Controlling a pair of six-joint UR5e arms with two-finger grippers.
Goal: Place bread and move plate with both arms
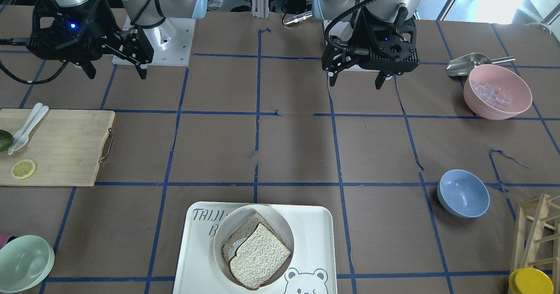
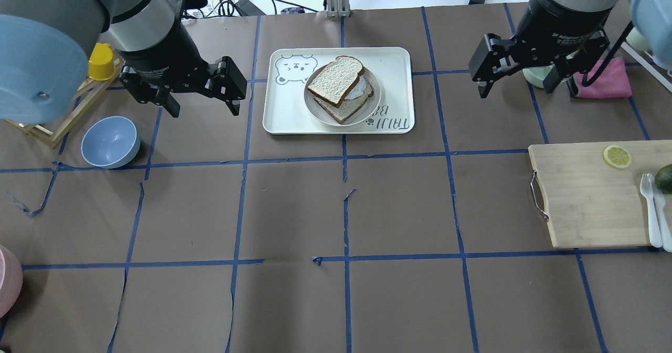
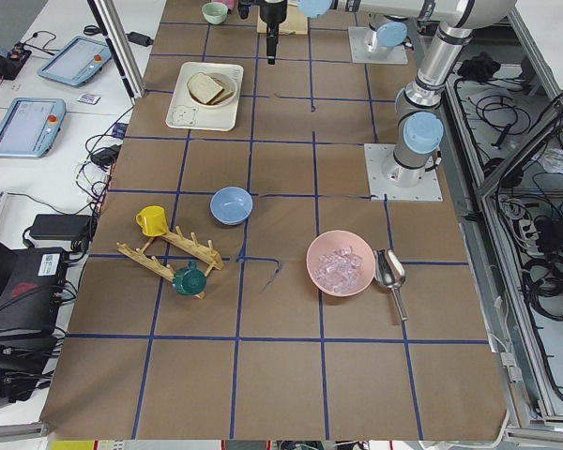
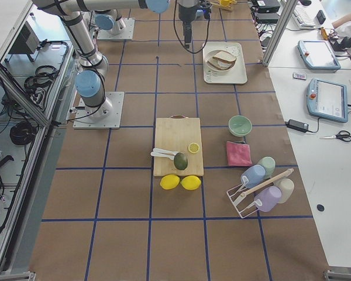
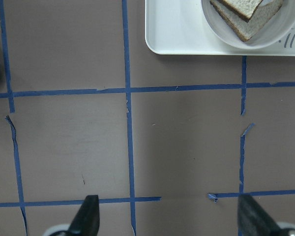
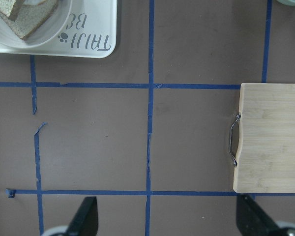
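The pale bread [image 1: 260,257] lies on top of a darker wholemeal slice [image 1: 243,235] in the round white plate [image 1: 280,220]. The plate stands on the bear-printed tray at the table's far side in the overhead view, where the bread [image 2: 335,80] and plate [image 2: 311,108] also show. My left gripper [image 2: 205,112] is open and empty, hovering left of the tray. My right gripper [image 2: 515,91] is open and empty, well to the right of the tray. The left wrist view shows the plate [image 5: 265,45] ahead of the open left gripper [image 5: 167,214]. The right wrist view shows the plate [image 6: 39,43] at top left.
The white bear tray [image 2: 283,116] holds the plate. A wooden cutting board [image 2: 588,195] with a lemon slice, cutlery and an avocado lies at right. A blue bowl [image 2: 110,142] and a rack with a yellow cup [image 2: 100,61] stand at left. A pink cloth [image 2: 604,80] lies behind the right gripper.
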